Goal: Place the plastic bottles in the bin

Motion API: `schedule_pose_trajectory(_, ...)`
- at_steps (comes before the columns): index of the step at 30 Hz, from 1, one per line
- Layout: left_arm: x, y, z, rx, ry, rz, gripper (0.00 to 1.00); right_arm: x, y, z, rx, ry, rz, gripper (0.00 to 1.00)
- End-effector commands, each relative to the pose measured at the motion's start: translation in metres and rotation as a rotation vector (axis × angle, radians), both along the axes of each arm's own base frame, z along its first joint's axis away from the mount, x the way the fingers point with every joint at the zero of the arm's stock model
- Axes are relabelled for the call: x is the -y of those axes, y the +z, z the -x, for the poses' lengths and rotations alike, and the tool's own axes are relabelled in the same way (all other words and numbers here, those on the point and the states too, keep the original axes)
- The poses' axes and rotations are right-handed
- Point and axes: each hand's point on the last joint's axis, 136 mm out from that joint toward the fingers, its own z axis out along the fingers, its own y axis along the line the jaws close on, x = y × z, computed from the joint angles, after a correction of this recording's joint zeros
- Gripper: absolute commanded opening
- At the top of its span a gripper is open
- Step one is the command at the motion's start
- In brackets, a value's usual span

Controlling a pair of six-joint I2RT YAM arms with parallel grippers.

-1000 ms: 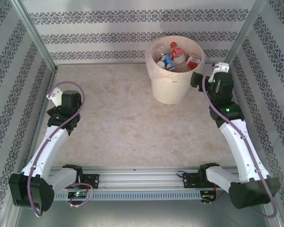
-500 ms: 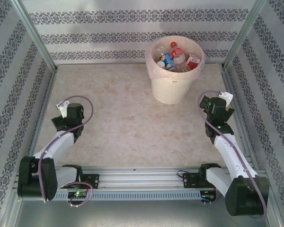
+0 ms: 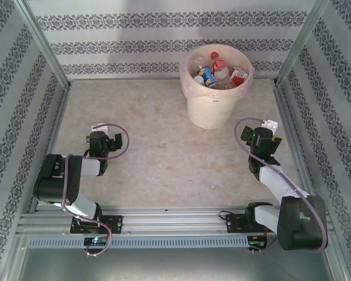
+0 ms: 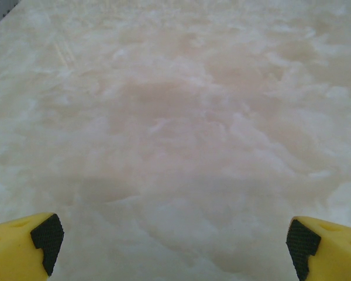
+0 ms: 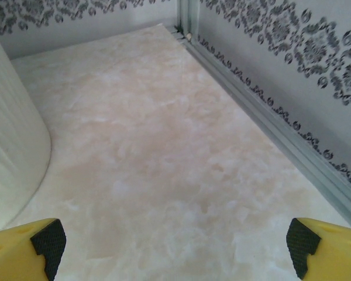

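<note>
1 bin (image 3: 213, 111) far right on table (image 3: 158, 146); approx 5 bottles (image 3: 207, 75) seen, all inside it. L fingers (image 4: 23, 243) & R fingers (image 5: 23, 246) both spread wide, empty, touching nothing. R pair near bin.

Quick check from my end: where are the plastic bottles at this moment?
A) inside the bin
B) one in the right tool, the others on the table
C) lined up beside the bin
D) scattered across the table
A: the plastic bottles lie heaped inside the bin, and the left tool and right tool both stand open, holding nothing.
</note>
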Motion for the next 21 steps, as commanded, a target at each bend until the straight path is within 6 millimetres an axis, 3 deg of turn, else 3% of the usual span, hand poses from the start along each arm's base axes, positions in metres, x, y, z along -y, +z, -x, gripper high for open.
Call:
schedule_pose_trajectory(1,-0.003,0.023,-0.008,0.113,0.018,-0.029,1.00,-0.008,0.003,-0.009,0.072,0.076,0.018,0.98)
schedule_pose_trajectory(5,-0.008,0.024,-0.007,0.114,0.059,-0.038,1.00,-0.017,-0.005,-0.020,0.083,0.138,0.025,0.98)
schedule_pose_trajectory(10,-0.008,0.024,-0.006,0.114,0.059,-0.039,1.00,-0.033,0.003,-0.038,0.162,0.241,0.029,0.98)
schedule_pose_trajectory(13,-0.008,0.024,-0.006,0.114,0.055,-0.039,1.00,-0.051,-0.008,-0.035,0.171,0.338,0.044,0.98)
schedule_pose_trajectory(17,-0.008,0.024,-0.006,0.112,0.055,-0.039,1.00,-0.051,-0.019,-0.031,0.210,0.334,0.054,0.98)
schedule_pose_trajectory(21,-0.008,0.024,-0.006,0.113,0.055,-0.039,1.00,-0.049,-0.032,-0.047,0.121,0.317,0.046,0.98)
